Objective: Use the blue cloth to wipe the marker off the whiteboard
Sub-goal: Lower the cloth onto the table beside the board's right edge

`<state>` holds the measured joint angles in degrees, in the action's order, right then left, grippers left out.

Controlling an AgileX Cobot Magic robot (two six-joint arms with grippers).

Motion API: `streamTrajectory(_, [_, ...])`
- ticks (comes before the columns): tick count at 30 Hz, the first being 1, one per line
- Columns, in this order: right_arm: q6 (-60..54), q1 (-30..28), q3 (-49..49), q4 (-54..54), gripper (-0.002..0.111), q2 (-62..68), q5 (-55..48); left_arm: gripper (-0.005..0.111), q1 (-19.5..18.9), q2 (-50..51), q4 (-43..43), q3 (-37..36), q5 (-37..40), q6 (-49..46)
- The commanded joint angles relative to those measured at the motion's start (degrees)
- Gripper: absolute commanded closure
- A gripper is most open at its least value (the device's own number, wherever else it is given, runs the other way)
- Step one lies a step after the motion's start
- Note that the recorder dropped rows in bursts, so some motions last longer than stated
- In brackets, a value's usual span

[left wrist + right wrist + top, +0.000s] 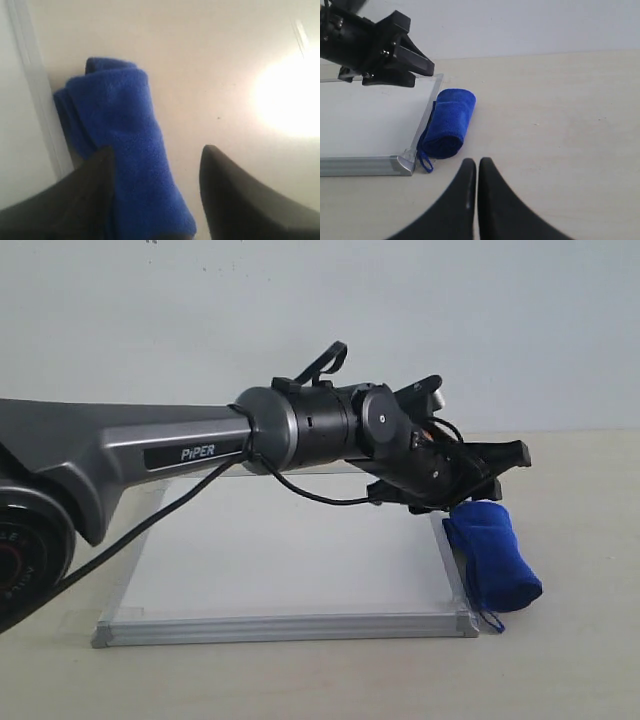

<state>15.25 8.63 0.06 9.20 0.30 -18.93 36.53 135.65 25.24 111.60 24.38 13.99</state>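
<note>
The blue cloth [492, 550] lies rolled on the table against the right edge of the whiteboard [290, 560], its small loop [490, 620] toward the front. My left gripper [505, 470] reaches across the board and hangs open just over the roll's far end. In the left wrist view the cloth [120, 110] sits between the spread fingers, close to one finger [95, 180] and apart from the other. My right gripper [477, 162] is shut and empty, raised above the table. No marker shows on the visible board [365, 115]; the arm hides part of it.
The left arm [150, 445] spans the board's back half from the left. The board's silvery frame [285, 627] runs along its front edge. Pale bare tabletop [550, 110] extends right of the cloth. A plain wall stands behind.
</note>
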Motion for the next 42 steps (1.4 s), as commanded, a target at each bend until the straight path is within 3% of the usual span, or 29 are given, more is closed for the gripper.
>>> streamTrajectory(1, [-0.2,-0.1,-0.1,0.1,0.107,-0.3,0.3,0.084,0.0,-0.9,-3.7,0.0,1.0,-10.1])
streamTrajectory(3, [-0.2,-0.1,-0.1,0.1,0.107,-0.3,0.3,0.101,0.0,-0.9,-3.7,0.0,0.9,-15.3])
streamTrajectory(4, [-0.2,-0.1,-0.1,0.1,0.107,-0.3,0.3,0.103,0.0,-0.9,-3.7,0.0,1.0,-16.5])
streamTrajectory(29, [-0.2,-0.1,-0.1,0.1,0.107,-0.3,0.3,0.103,2.8,6.7,-0.6,6.4,4.6,-23.5])
streamTrajectory(42, [-0.1,-0.1,-0.1,0.1,0.107,-0.3,0.3,0.103,1.6,8.5,-7.4,6.4,9.6,-20.0])
